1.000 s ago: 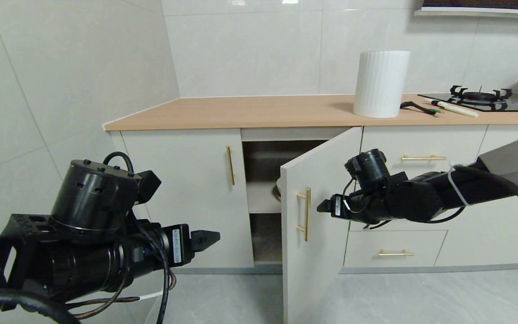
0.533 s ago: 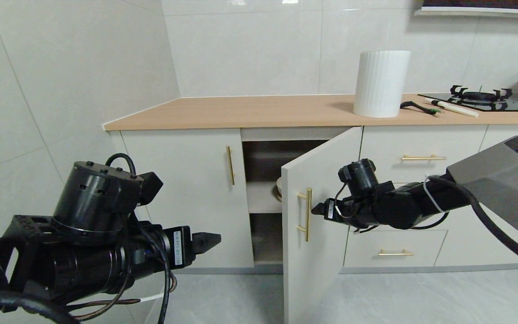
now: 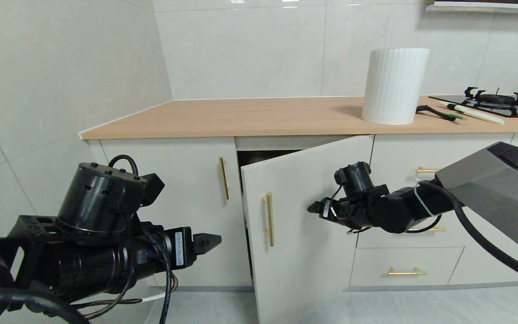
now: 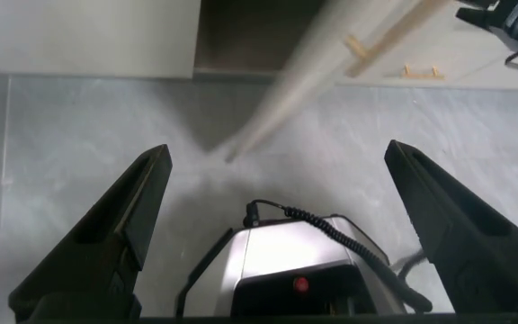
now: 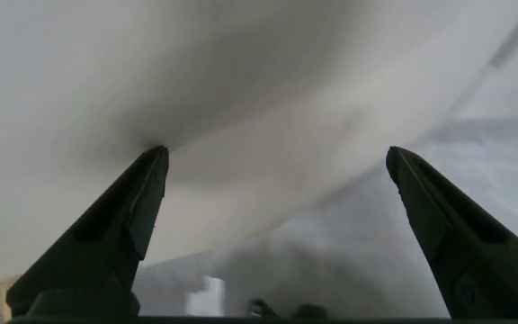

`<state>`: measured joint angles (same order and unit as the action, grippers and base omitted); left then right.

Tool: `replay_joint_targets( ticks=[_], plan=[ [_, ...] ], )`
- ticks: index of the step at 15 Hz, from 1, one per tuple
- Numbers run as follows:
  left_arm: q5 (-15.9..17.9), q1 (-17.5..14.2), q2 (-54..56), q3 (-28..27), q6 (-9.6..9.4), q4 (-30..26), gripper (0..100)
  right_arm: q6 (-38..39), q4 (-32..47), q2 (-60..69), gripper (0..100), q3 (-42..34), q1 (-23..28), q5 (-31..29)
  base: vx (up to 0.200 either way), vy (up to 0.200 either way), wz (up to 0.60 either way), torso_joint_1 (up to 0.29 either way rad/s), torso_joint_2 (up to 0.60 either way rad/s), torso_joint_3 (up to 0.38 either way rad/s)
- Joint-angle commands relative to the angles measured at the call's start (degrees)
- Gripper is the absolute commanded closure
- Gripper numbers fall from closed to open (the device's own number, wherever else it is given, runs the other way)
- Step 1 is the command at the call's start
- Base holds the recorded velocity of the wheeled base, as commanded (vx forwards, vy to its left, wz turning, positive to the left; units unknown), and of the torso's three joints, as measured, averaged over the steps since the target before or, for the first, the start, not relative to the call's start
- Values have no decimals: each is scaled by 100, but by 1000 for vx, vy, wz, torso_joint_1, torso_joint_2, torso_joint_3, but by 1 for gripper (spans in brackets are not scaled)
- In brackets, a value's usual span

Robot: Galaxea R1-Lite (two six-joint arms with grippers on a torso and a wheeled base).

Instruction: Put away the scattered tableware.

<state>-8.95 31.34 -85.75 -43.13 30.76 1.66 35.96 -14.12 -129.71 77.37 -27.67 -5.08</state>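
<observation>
- Tableware: a cream-handled utensil (image 3: 475, 113) with a black band and a black-handled utensil (image 3: 432, 111) lay loose on the worktop (image 3: 250, 114), between a canister (image 3: 394, 85) and the gas hob (image 3: 495, 96). Both were slim and rigid. Their working ends were too small to identify.
- Cupboard door (image 3: 304, 216): a flat matt off-white panel with a slim brass bar handle (image 3: 268, 219). It stood ajar below the worktop with only a dark slit of the interior showing, so the contents were hidden.
- Right claw (image 3: 315, 208): fingers spread wide and holding nothing, the tip at the door's outer face, seemingly touching it, well to the hinge side of the handle.
- Left claw (image 3: 207, 240): fingers likewise apart and empty, held low in front of the neighbouring door (image 3: 173, 202), well apart from the tableware.
- Step in hand, as judged: shutting the cupboard.
- Next move, as judged: a steady, square push until the panel seats flush. After that, the two utensils on the worktop remained to be collected.
- Canister: tall, white, vertically ribbed and cylindrical, with a matt finish.
- Worktop: a smooth wood-grain laminate with a straight edge.
- Surroundings: drawers (image 3: 405, 271) with brass pulls, a black hob with cast pan supports, and a glossy pale tiled wall (image 3: 241, 49).
</observation>
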Motion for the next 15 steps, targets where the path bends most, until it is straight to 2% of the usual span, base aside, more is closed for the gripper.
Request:
replay_joint_targets(
  ticks=[1, 9, 15],
  plan=[
    [-2, 3, -30, 6, 0, 1, 0, 69, -30, -37, 0, 59, -19, -1, 0, 0, 0, 0, 0, 0],
    [-2, 3, -38, 6, 0, 19, 0, 1211, -30, -371, 0, 876, 51, -160, 0, 0, 0, 0, 0, 0],
    [-10, 3, -109, 6, 0, 19, 0, 1405, -21, -863, 0, 1570, 218, -810, 0, 0, 0, 0, 0, 0]
  ],
)
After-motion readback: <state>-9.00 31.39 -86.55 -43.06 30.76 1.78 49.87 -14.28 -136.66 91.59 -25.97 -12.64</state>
